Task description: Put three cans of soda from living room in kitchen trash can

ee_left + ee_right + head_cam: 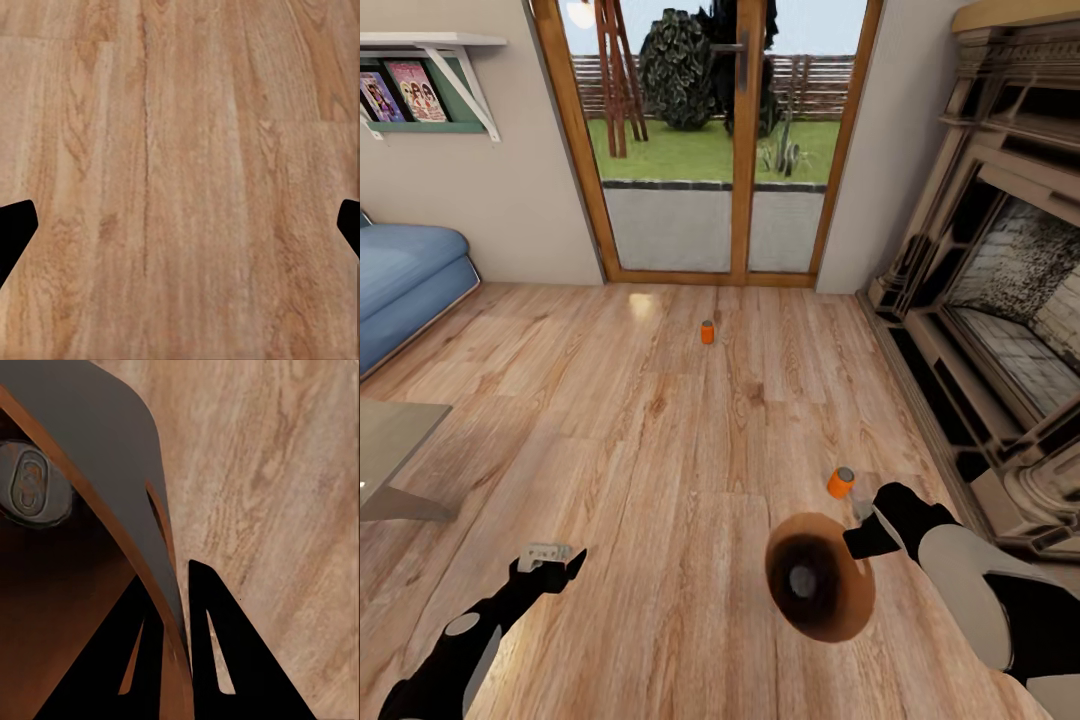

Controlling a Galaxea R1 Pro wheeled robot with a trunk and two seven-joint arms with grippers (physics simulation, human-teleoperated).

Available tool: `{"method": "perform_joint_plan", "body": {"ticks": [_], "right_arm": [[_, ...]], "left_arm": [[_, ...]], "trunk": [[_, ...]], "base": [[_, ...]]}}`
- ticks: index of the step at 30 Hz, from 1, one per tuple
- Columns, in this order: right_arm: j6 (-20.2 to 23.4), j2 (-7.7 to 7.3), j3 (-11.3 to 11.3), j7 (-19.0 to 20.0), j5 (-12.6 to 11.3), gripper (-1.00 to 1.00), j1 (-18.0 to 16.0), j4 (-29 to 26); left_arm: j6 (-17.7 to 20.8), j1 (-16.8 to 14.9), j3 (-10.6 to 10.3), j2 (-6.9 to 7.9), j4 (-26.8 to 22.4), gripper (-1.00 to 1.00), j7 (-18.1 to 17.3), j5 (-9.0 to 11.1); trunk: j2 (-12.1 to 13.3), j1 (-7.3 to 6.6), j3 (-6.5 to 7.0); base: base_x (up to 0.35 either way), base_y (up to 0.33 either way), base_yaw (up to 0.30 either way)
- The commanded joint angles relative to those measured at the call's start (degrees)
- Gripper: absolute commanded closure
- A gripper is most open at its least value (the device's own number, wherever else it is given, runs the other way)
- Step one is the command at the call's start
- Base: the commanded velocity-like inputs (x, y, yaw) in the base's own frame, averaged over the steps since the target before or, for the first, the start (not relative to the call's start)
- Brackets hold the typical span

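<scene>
My right gripper (863, 535) is shut on the rim of the trash can (842, 618), a grey bucket with a brown inside, held low over the wood floor. In the right wrist view its fingers (225, 660) pinch the bucket's wall (97, 442) beside the slot handle. A can with a silvery top (30, 491) lies inside the bucket (802, 580); its colour is hidden in shadow. One orange can (841, 483) stands on the floor just beyond the bucket, close to my right gripper. A second orange can (707, 331) stands further off, before the glass doors. My left gripper (550, 555) hangs open over bare floor.
A blue sofa (410, 280) and a glass-topped low table (390, 440) are at the left. The brick fireplace (1000, 300) runs along the right. Wood-framed glass doors (710, 150) close the far side, and a wall shelf (420, 90) hangs at the upper left.
</scene>
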Motion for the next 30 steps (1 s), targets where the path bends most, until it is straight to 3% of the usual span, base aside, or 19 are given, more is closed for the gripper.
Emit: {"method": "perform_joint_plan", "body": {"ticks": [1,13,23,30], "right_arm": [[0.21,-0.01,-0.63,0.32,-1.35,1.00,0.08,-0.28],[0.21,0.60,-1.44,-0.03,-1.35,1.00,0.41,-2.49],[0.44,0.77,-3.45,-0.14,-1.28,1.00,0.43,-2.62],[0.44,0.77,-3.79,-0.16,-1.27,1.00,0.43,-2.62]], "left_arm": [[0.00,0.00,0.00,-0.07,0.06,-1.00,0.01,-0.01],[-0.04,0.00,0.17,-0.26,2.61,-1.00,-0.04,0.50],[-0.06,0.00,0.18,-0.25,3.70,-1.00,-0.29,0.65],[-0.05,0.00,0.12,-0.25,3.76,-1.00,-0.42,0.55]], "trunk": [[0.00,0.00,0.00],[0.00,0.00,0.08],[0.00,0.00,0.54],[0.00,0.00,0.89]], "base": [[0.000,0.000,0.000],[0.000,0.000,-0.022],[0.000,-0.007,-0.188],[0.000,-0.194,-0.214]]}}
